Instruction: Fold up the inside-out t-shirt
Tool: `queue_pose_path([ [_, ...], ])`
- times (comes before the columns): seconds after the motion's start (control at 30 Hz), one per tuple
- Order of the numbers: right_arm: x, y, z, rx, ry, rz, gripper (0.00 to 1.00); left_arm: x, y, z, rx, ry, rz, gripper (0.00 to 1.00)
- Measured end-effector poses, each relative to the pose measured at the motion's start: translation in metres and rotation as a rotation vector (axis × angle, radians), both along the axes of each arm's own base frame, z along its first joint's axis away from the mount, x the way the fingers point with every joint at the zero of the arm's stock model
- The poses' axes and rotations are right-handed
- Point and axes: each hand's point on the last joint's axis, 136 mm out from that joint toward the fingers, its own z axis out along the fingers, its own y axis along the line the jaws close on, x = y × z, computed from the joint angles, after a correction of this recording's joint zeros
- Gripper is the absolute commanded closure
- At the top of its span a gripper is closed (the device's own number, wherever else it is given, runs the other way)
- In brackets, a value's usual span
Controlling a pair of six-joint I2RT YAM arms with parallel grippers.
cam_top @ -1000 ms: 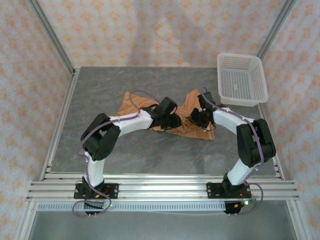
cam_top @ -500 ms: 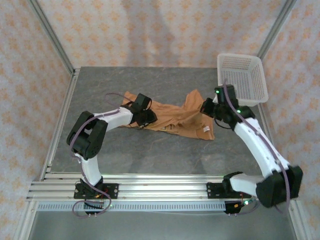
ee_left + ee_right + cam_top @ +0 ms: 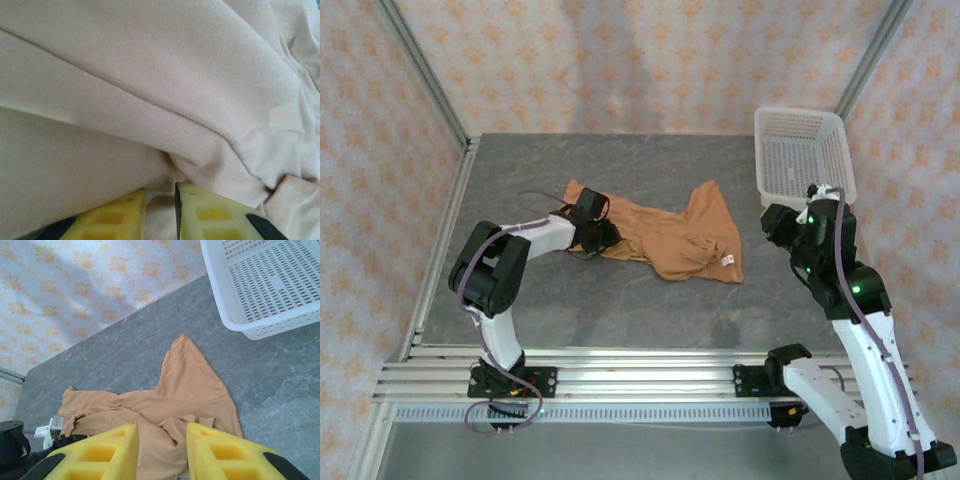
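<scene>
**Task item.** The inside-out t-shirt (image 3: 665, 235) lies crumpled on the grey worktop (image 3: 620, 310), near the centre of the surface in the top external view. It is a single orange-tan mass. One lobe reaches toward 10 o'clock and a pointed flap rises toward 12 o'clock. A small white label (image 3: 728, 260) sits at the garment's 4 o'clock corner. In the right wrist view the inside-out t-shirt (image 3: 185, 385) shows the same pointed flap at 12 o'clock, with the body spreading toward 9 o'clock over the worktop (image 3: 280, 370).

**Left tool.** The left tool (image 3: 598, 238) is low on the worktop at the garment's 9 o'clock edge, in contact with the cloth. In the left wrist view its yellow fingers (image 3: 215, 212) stand almost together. A ridge of the inside-out t-shirt (image 3: 165, 90) runs down into the narrow gap between them. State: part open, with cloth between the fingers. The left tool (image 3: 160, 200) sits at 6 o'clock in that view, and folded fabric runs above it from 9 o'clock to 3 o'clock.

**Right tool.** The right tool (image 3: 775, 222) is raised above the worktop, apart from the garment and on its 3 o'clock side. In the right wrist view the right tool (image 3: 161, 432) has its yellow fingers (image 3: 107, 452) spread. Nothing is between them. State: released.

**Other items.** A white perforated basket (image 3: 805, 200) occupies the worktop's 2 o'clock corner, well apart from the garment. In the right wrist view the basket (image 3: 280, 322) appears at 1 o'clock.
</scene>
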Motion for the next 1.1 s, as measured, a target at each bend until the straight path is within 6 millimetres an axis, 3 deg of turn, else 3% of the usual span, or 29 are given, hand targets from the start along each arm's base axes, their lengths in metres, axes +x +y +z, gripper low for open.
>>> queue_pose_path([
  [0.13,0.016,0.014,-0.038,0.020,0.123,0.036,0.71,-0.005,0.003,0.018,0.005,-0.016,-0.004,0.75],
  [0.23,0.032,0.040,-0.081,0.049,0.247,0.101,0.70,-0.008,0.008,0.041,0.019,-0.054,-0.013,0.73],
  [0.3,0.036,0.068,-0.112,0.038,0.343,0.169,0.68,-0.009,0.013,0.057,0.043,-0.081,-0.021,0.70],
  [0.4,0.041,0.111,-0.143,0.011,0.418,0.271,0.64,-0.009,0.027,0.079,0.080,-0.125,-0.010,0.67],
  [0.53,0.056,0.156,-0.175,-0.038,0.495,0.349,0.56,-0.005,0.059,0.094,0.108,-0.147,0.045,0.64],
  [0.7,0.099,0.200,-0.208,-0.122,0.544,0.391,0.49,-0.006,0.094,0.084,0.152,-0.112,0.100,0.62],
  [0.8,0.116,0.214,-0.230,-0.167,0.573,0.401,0.48,-0.010,0.106,0.076,0.165,-0.089,0.115,0.54],
  [0.97,0.116,0.215,-0.260,-0.213,0.643,0.407,0.48,-0.010,0.113,0.057,0.186,-0.042,0.112,0.50],
  [1.1,0.112,0.213,-0.265,-0.227,0.664,0.411,0.52,-0.010,0.112,0.030,0.192,0.022,0.101,0.50],
])
